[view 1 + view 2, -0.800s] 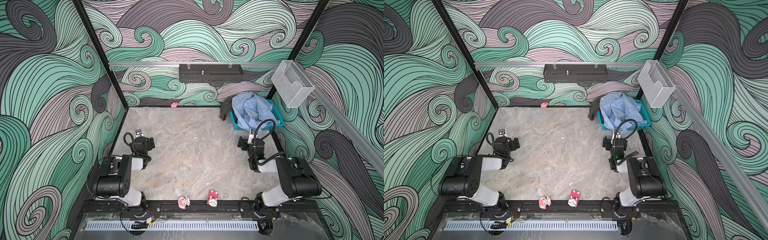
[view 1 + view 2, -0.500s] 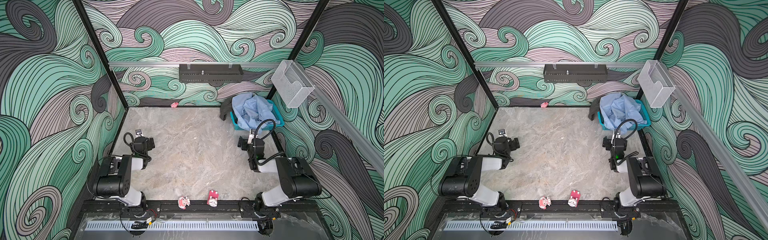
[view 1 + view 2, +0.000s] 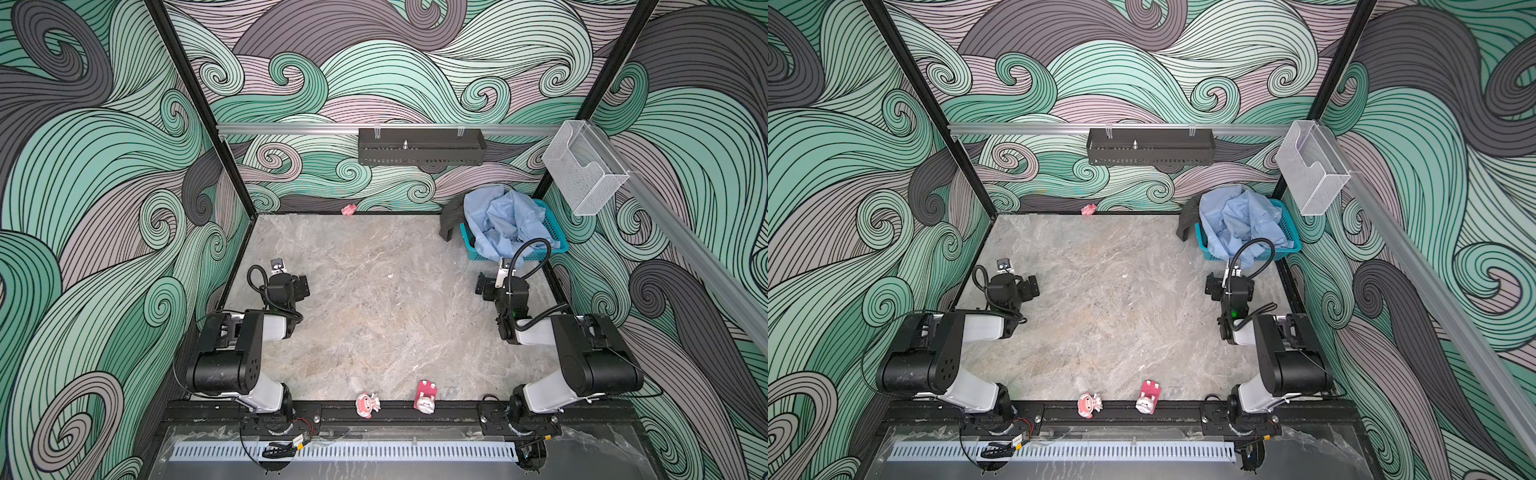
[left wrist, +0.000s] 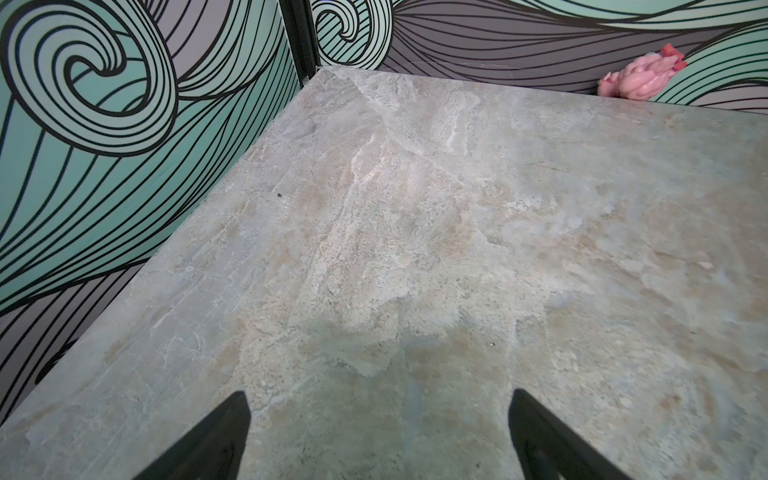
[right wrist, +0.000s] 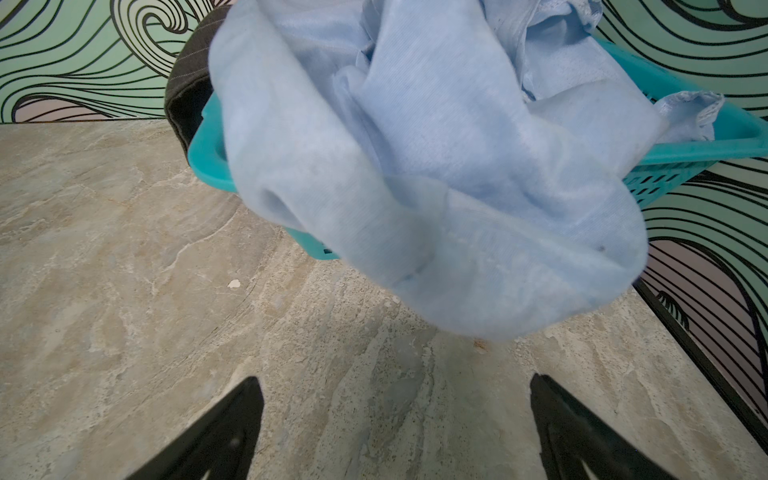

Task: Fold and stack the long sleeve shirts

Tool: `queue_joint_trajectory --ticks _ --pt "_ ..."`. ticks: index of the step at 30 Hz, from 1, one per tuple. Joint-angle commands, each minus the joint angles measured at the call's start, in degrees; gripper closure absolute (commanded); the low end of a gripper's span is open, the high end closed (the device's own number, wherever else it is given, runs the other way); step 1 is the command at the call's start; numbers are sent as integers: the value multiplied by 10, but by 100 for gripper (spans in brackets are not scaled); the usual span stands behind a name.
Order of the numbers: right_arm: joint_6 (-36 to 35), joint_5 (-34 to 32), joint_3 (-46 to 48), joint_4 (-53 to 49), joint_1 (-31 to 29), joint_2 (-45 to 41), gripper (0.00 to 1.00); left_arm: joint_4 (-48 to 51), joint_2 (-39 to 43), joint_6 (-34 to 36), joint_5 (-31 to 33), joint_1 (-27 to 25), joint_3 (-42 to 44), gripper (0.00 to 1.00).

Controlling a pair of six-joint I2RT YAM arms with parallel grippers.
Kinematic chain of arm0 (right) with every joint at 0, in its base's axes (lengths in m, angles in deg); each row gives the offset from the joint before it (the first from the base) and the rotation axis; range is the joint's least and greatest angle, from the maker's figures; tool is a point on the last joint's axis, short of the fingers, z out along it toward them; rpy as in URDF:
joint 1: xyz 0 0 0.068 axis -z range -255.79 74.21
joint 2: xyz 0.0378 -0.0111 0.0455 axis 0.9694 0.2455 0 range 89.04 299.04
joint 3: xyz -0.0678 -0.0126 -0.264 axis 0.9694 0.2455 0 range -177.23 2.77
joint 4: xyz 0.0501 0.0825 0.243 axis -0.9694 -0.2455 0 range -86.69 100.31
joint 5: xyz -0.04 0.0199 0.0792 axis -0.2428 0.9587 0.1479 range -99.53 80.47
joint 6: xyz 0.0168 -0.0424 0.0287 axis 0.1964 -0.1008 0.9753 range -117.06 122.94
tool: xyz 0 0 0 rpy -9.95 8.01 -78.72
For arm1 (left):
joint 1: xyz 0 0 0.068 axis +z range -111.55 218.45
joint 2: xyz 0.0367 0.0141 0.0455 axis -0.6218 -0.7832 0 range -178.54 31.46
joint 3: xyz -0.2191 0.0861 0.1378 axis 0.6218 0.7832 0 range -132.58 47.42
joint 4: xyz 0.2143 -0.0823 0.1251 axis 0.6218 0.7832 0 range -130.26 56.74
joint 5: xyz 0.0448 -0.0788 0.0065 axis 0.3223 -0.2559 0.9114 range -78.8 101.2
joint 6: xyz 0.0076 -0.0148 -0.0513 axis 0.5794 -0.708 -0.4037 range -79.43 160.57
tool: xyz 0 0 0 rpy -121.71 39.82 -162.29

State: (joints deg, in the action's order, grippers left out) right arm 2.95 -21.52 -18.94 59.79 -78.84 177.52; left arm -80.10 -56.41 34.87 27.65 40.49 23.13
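"Right wrist view first. Where are the shirts?"

"I read both at the basket (image 5: 706, 145), which stands in the far right corner of the table (image 3: 374, 291).
1. Light blue shirt (image 5: 436, 166): crumpled and heaped above the rim. One broad fold hangs over the near wall of the basket toward the table surface.
2. Dark shirt (image 5: 187, 83): mostly hidden beneath the blue one. The visible part drapes over the basket's end nearest the middle of the back wall and hangs down outside it."

"State of the right gripper?"

"Right gripper (image 5: 395, 380): jaws spread wide, empty, with bare table showing between them. It points at the basket and sits near the hanging blue fold without touching it."

"And the left?"

"Left gripper (image 4: 378, 394): jaws spread wide, empty. It is over bare table on the left side, facing the far left corner, well apart from the basket and from both shirts. In both top views I see each arm folded back near its own base, with the middle of the table between them."

"Other items on the surface?"

"A pink toy (image 4: 640, 81) lies against the back wall, left of its middle. A round figure (image 3: 368, 405) and a red figure (image 3: 426, 397) sit at the front edge, just beside each other, between the two arm bases. None of these touches a shirt or a gripper."
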Motion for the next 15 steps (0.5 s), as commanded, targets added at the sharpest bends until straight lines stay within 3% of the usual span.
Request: queue_joint_trajectory --ticks 1,11,13,15 --pt "3 -8 -4 9 -1 -6 1 2 10 -4 1 -3 -14 1" --pt "3 -5 -3 10 -1 -6 1 4 9 -5 1 -3 -16 1" --pt "-12 23 -1 19 -2 -22 9 -1 11 -2 -3 -3 -13 2" --pt "-26 16 -33 -102 -18 -91 12 5 39 37 -43 -4 -17 8"
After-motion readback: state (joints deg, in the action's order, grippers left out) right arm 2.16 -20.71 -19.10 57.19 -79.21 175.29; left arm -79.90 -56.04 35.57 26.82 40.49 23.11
